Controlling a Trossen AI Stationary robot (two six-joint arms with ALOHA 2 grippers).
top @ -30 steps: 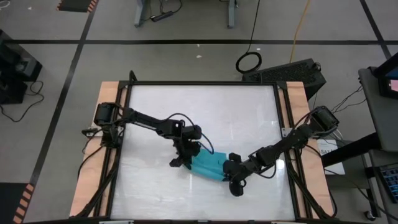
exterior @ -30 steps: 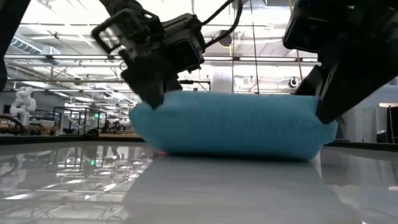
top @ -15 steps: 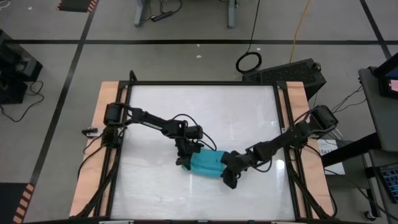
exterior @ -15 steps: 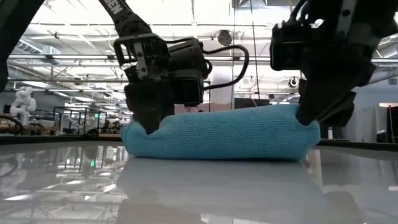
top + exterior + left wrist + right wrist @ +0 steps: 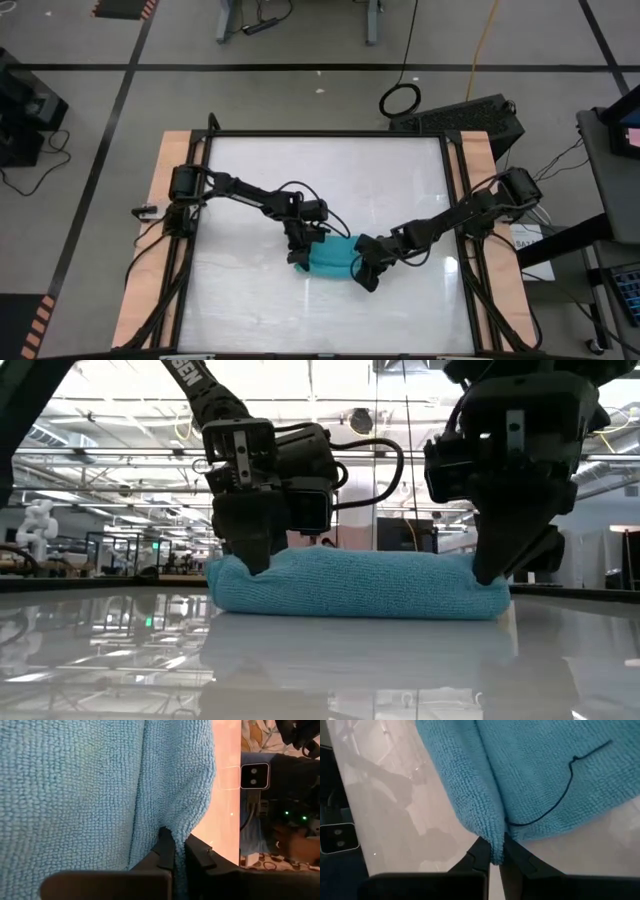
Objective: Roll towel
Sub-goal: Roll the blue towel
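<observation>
Since the earlier frame: towel (image 5: pixel 330 258) lower, narrower, more compact; right tool drawn slightly inward and up the worktop (image 5: pixel 330 170).

Towel: teal roll, middle of worktop, nearer front edge. Long axis left–right, slightly tilted in the high view.

Left tool (image 5: pixel 248 565): closed, pinching the towel's left end.

Right tool (image 5: pixel 488 572): closed, pinching the right end.

Handling note: turn both ends together at equal pace, keeping layers taut; uneven travel would likely cone the roll.
</observation>
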